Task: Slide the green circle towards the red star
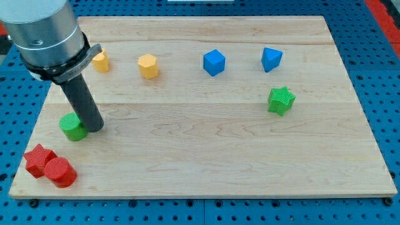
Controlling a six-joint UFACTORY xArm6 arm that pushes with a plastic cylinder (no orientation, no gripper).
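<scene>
My tip (94,128) is down on the wooden board (206,156), at the view's left side. It's a bare rod: nothing to open or close, nothing held. It's touching the green circle (73,127), which sits just to the view's left of the tip, pressed against the rod's lower end.

Red star (39,160) is below and to the view's left of the tip, near the board's bottom-left corner. A red cylinder (60,172) is touching it on its lower right side. Green circle and red star are near each other but apart, bare board between them.

Up and slightly right of the tip: two yellow blocks, one (100,61) partly hidden behind the arm's housing, shape unclear, the other (148,65) looks hexagonal. Further right along the top: a blue cube (214,62), then a blue block (271,59) that looks wedge-like. Green star (281,100) is well apart, far to the tip's right and a bit higher.
</scene>
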